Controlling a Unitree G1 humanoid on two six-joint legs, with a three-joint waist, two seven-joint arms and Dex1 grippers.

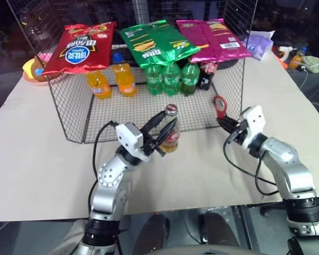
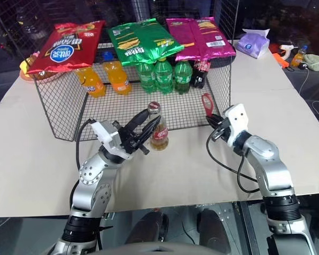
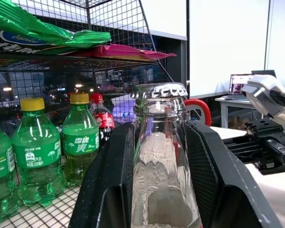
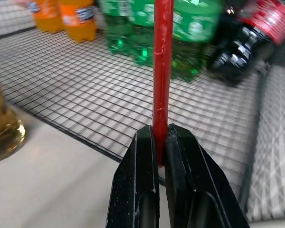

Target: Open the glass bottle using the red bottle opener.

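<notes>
The left pincer (image 1: 160, 133) is clamped around the neck of the glass bottle (image 1: 171, 137), one black finger on each side, which is seen up close in the left wrist view. The bottle is stood upright on the counter (image 1: 37, 159), just in front of the wire basket (image 1: 74, 114), with its metal cap (image 3: 159, 90) still on. The right pincer (image 1: 224, 122) is squeezed tight on the handle of the red bottle opener (image 1: 220, 107), so the ring head is held up and away from the fingers. The opener is kept well apart from the bottle, off to the robot's right, next to the front corner of the basket.

So about the surroundings: the counter is covered with a pale beige sheet, and most of the back half is taken up by the black mesh basket. Inside it, two orange soda bottles (image 1: 111, 81), three green plastic bottles (image 1: 171, 78) and a small dark cola bottle (image 1: 206, 74) are lined up. Three snack bags are laid across the top: a red one (image 1: 80, 47), a green one (image 1: 157, 41) and a magenta one (image 1: 215, 38). A pinkish-orange bowl (image 1: 29, 71) is tucked at the basket's left side, and a purple pack (image 1: 259, 43) is left on the far right of the counter. Beyond the counter the room is dark, with some clutter at the far right. In the left wrist view a white wall and a laptop (image 3: 237, 84) on a desk can be made out.
</notes>
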